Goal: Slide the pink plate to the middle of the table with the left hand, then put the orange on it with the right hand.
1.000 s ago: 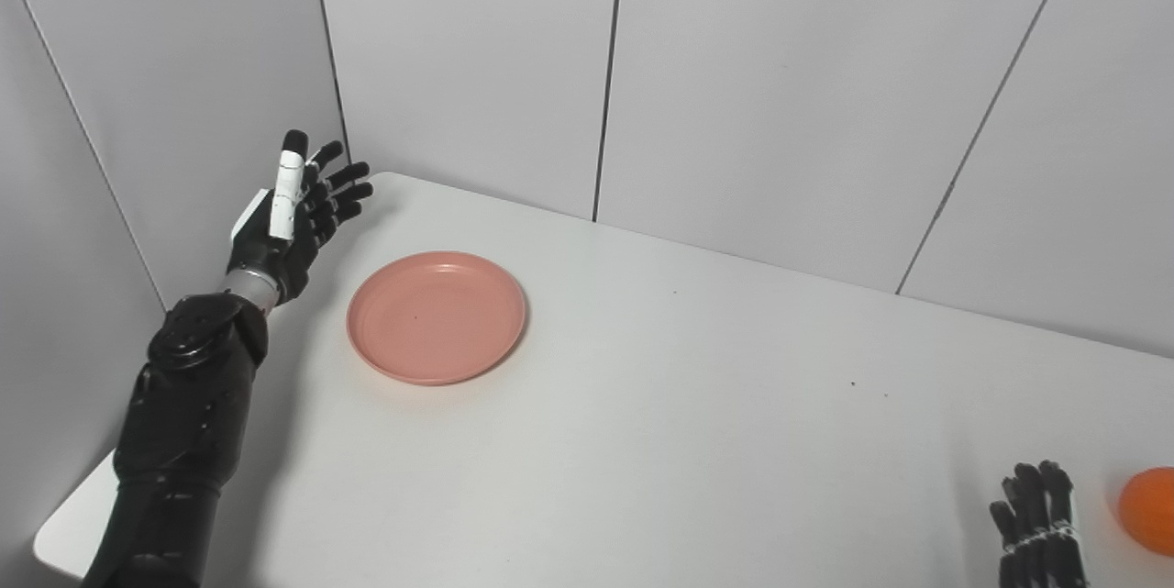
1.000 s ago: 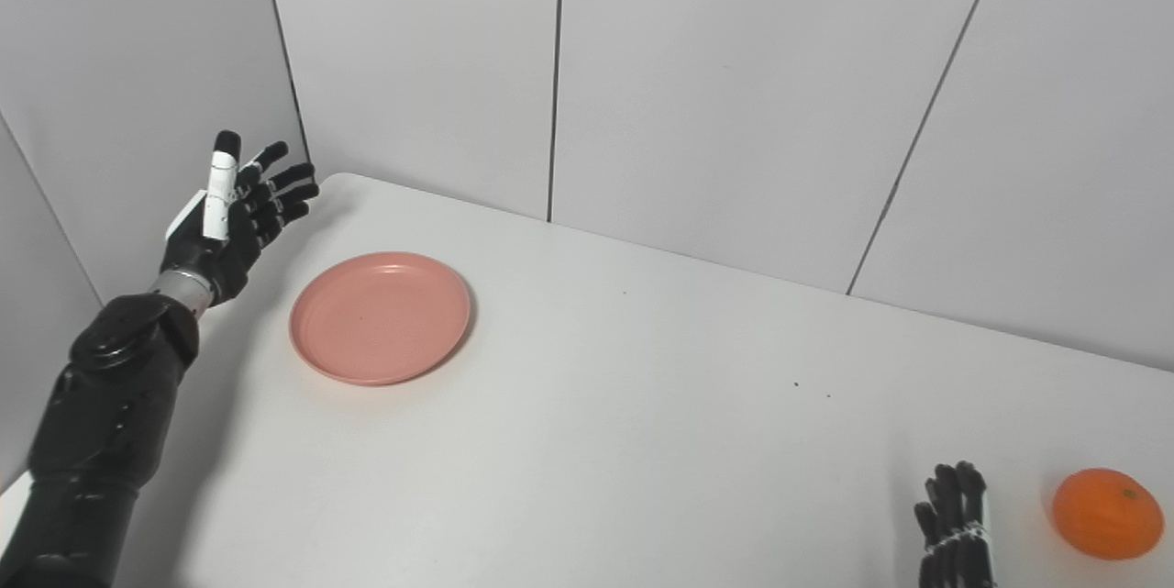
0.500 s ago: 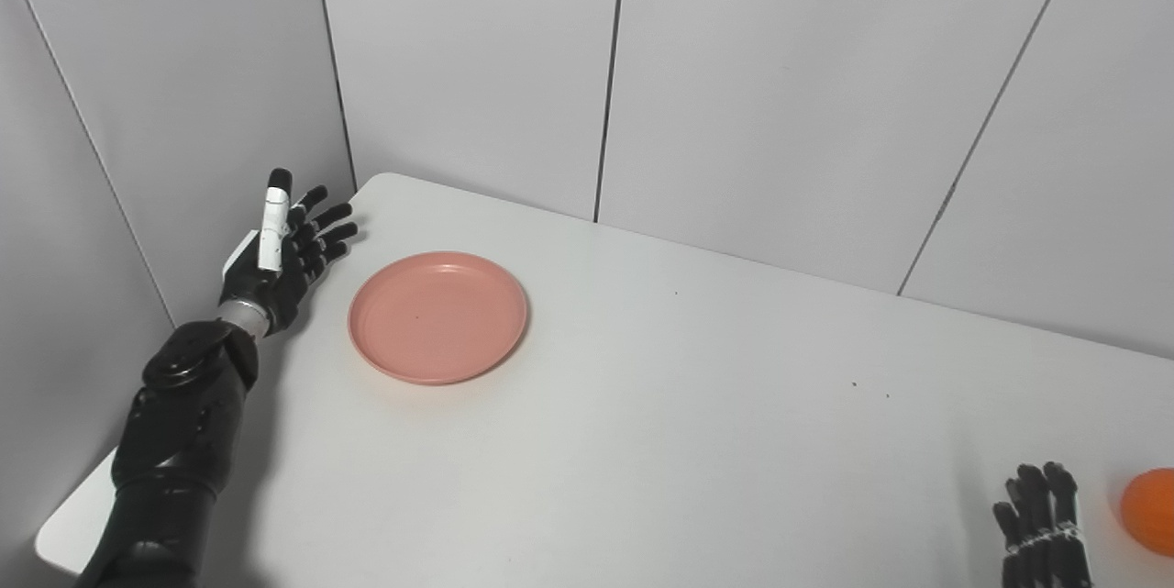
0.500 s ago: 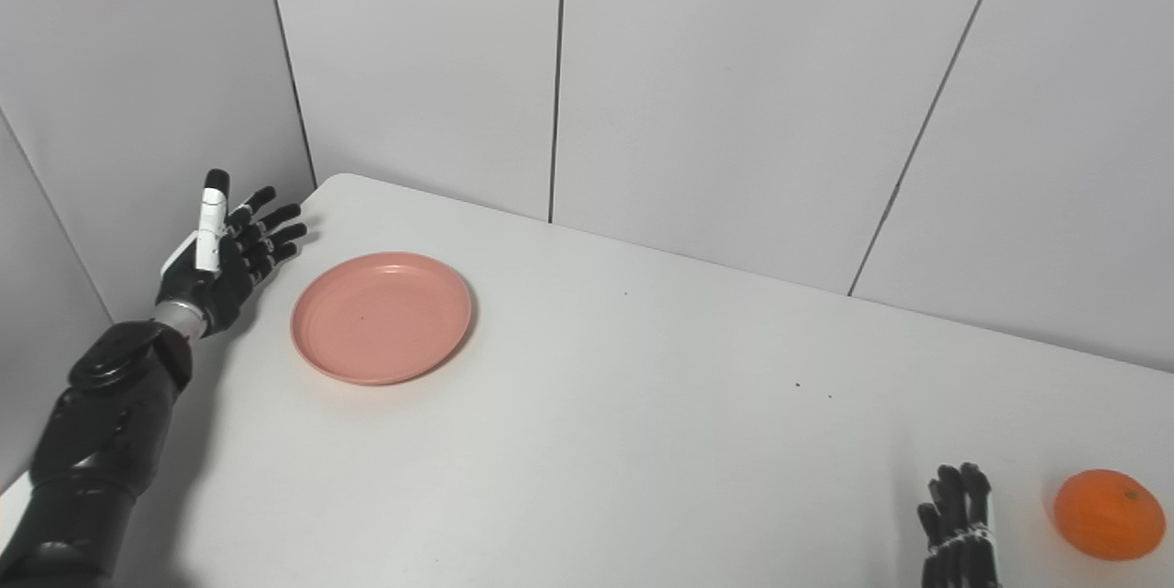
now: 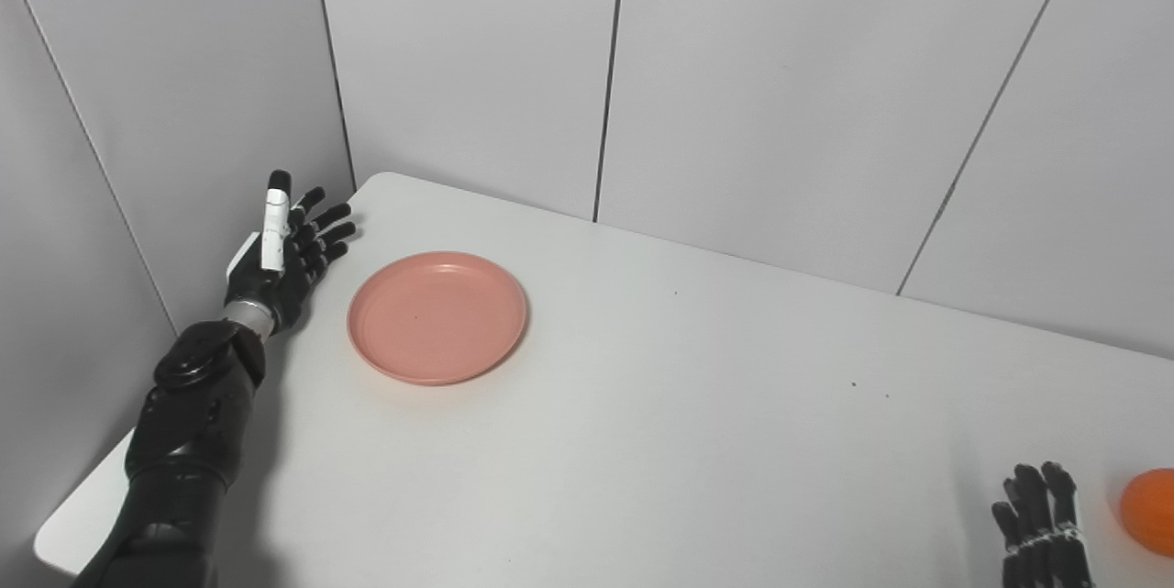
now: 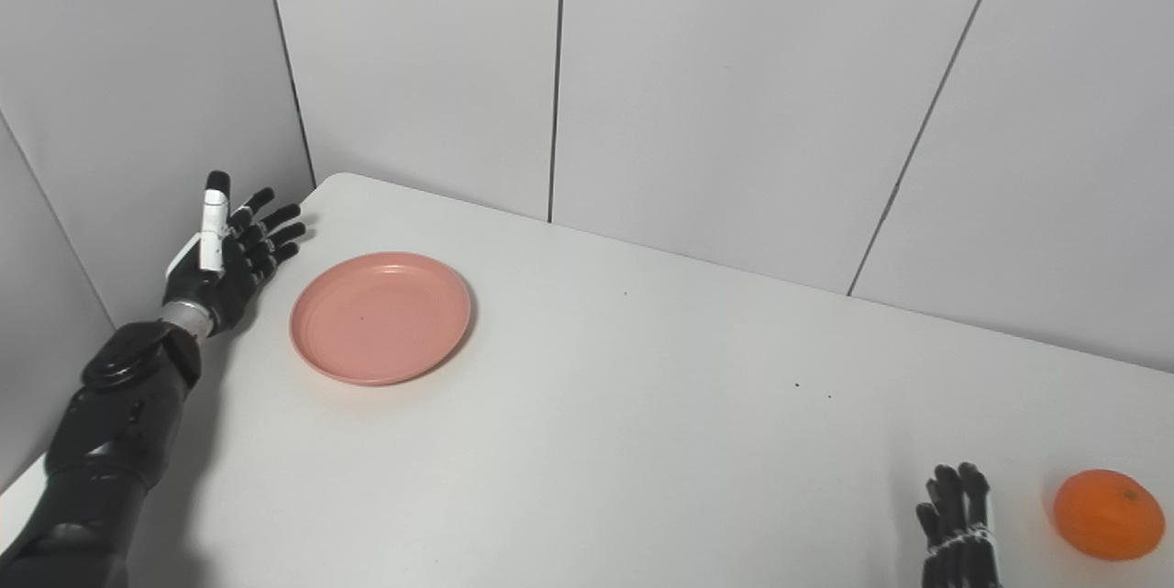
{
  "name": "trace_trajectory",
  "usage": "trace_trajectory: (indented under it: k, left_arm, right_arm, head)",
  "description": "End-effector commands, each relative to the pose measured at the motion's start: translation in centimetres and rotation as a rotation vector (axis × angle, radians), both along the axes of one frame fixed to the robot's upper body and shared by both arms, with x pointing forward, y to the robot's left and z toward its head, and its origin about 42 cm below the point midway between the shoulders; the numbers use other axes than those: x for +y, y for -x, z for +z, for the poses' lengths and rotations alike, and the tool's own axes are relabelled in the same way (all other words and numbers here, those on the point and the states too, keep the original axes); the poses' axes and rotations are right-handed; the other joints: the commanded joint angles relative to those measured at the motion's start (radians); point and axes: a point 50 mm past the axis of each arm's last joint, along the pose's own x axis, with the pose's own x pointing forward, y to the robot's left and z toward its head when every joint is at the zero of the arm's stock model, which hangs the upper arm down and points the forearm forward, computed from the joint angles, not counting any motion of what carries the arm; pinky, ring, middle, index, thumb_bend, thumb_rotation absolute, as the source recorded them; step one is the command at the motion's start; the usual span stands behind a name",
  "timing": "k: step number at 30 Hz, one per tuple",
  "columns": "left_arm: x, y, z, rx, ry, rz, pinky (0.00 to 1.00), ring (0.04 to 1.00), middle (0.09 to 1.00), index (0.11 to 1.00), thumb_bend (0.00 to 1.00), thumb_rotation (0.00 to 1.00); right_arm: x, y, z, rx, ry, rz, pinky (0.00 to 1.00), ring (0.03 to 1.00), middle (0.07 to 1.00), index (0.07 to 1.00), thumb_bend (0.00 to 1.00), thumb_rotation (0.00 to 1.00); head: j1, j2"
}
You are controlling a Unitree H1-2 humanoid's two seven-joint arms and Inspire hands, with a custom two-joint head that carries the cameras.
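The fingers (image 5: pixel 323 226) of the left hand (image 5: pixel 280 262) are spreading apart and reaching up and away toward the far left corner, holding nothing, with the thumb pointing upward and the palm turning toward the pink plate (image 5: pixel 437 316); the hand is hanging over the left edge of the worktop (image 5: pixel 642 423), near the plate but not touching it, and its black forearm is running down to the lower left corner of the view. The right hand (image 6: pixel 958 528) is showing only its fingers at the bottom edge, standing straight and a little apart, gripping nothing, just beside the orange (image 6: pixel 1107 514) with a gap between them. The plate is lying flat and bare on the left part of the white worktop, well apart from the orange, which is sitting near the right front. Pale grey wall panels (image 5: pixel 780 65) with dark seams are closing in the worktop at the back and on the left
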Motion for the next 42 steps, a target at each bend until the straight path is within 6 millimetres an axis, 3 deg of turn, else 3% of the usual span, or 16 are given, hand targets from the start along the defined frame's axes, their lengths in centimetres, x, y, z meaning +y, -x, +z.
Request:
trace_trajectory:
  k: [1, 5, 17, 28, 42]
  left_arm:
    - [0.8, -2.2, 6.4, -0.209, -0.081, -0.015, 0.96, 0.879, 0.874, 0.95, 1.0, 1.0]
    - [0.1, -2.3, 5.9, -0.2, -0.085, -0.034, 0.9, 0.86, 0.869, 0.943, 1.0, 1.0]
    - [-0.9, -2.3, 3.6, -0.175, -0.066, -0.078, 0.87, 0.853, 0.859, 0.947, 1.0, 1.0]
    - [-1.6, -2.7, 1.2, -0.152, -0.014, -0.106, 0.97, 0.877, 0.879, 0.958, 1.0, 1.0]
    - [-2.9, -2.6, -0.7, -0.134, 0.005, -0.105, 0.95, 0.851, 0.851, 0.89, 1.0, 1.0]
  right_arm:
    - [-2.8, 0.5, -5.8, 0.183, 0.05, -0.035, 0.99, 0.977, 0.961, 0.98, 0.94, 1.0]
    - [-2.8, 0.6, -5.8, 0.183, 0.049, -0.034, 0.98, 0.968, 0.956, 0.98, 0.92, 1.0]
    - [-3.0, 0.7, -5.4, 0.174, 0.054, -0.044, 0.96, 0.949, 0.937, 0.968, 0.91, 1.0]
    - [-3.1, 0.9, -5.0, 0.171, 0.053, -0.05, 0.94, 0.941, 0.93, 0.963, 0.9, 1.0]
    - [-2.9, 1.0, -4.7, 0.177, 0.038, -0.046, 0.95, 0.948, 0.934, 0.964, 0.89, 1.0]
  head:
    - [-0.002, 0.004]
    - [-0.002, 0.007]
    - [-0.009, 0.011]
    - [-0.013, 0.02]
    - [-0.02, 0.023]
